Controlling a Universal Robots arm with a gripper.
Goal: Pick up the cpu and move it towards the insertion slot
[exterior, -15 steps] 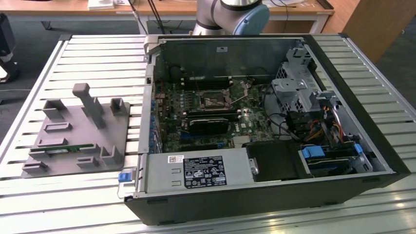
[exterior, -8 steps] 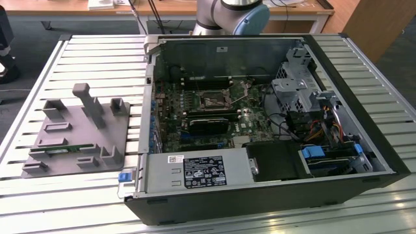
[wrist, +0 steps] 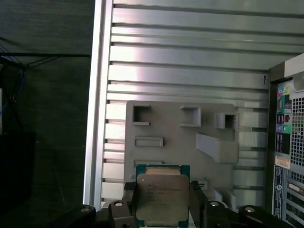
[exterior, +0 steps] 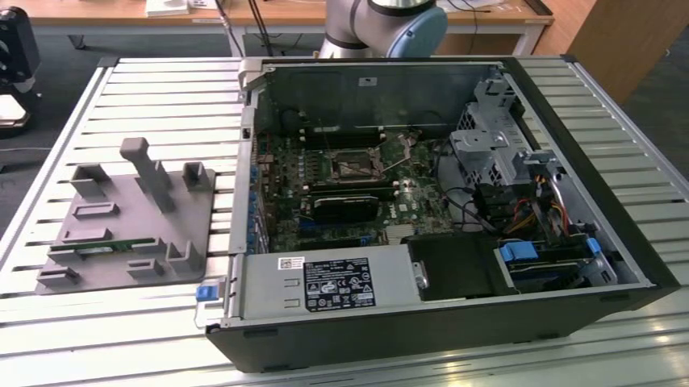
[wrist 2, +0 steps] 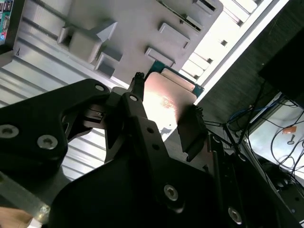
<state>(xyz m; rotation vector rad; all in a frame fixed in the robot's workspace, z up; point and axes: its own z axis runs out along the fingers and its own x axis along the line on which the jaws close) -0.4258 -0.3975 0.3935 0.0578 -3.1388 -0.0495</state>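
- Black two-finger gripper (wrist: 162,203) clamps the small square silver-topped cpu (wrist: 161,192) by opposite edges, probably to spare its contacts (green rim showing).
- Both hang over the grey moulded fixture plate (wrist: 180,137) on the slatted aluminium table (wrist: 190,61).
- Exterior view: the silver-framed square insertion slot (exterior: 353,167) lies at 3 o'clock of that plate, inside the open black case (exterior: 431,339).

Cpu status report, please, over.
Gripper shut on the cpu. Held over the grey fixture. Nothing seen blocking the insertion slot.
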